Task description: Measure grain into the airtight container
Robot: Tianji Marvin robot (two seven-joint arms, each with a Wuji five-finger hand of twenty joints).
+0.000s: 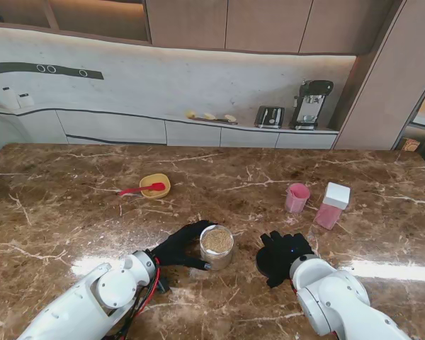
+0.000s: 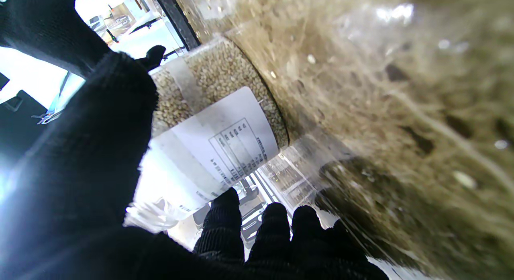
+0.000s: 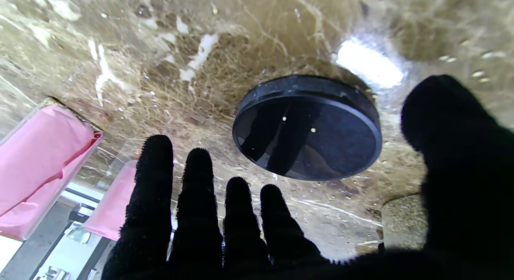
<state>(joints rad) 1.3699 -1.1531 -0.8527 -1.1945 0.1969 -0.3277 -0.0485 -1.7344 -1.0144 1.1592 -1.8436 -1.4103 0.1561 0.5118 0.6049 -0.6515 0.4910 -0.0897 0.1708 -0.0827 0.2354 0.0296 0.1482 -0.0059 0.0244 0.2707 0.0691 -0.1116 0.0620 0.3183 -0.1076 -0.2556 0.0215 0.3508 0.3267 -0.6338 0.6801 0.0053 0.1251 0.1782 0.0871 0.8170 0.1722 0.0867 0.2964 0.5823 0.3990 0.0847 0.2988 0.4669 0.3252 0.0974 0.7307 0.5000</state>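
Note:
An open clear jar of grain [image 1: 217,246] with a white label [image 2: 225,139] stands upright near the table's front middle. My left hand [image 1: 178,245], in a black glove, is wrapped around it, thumb [image 2: 100,123] on one side and fingers [image 2: 277,227] on the other. The jar's black lid [image 3: 307,127] lies flat on the table. My right hand [image 1: 283,255] hovers just over the lid, fingers [image 3: 196,207] spread and holding nothing. The pink airtight container [image 1: 333,205] with a white lid stands farther right, beside a pink measuring cup [image 1: 297,197].
A yellow bowl [image 1: 154,185] with a red spoon [image 1: 138,189] sits farther from me on the left. The brown marble table [image 1: 71,212] is bare around it. A counter with a toaster [image 1: 270,116] and a coffee machine [image 1: 310,104] runs along the back wall.

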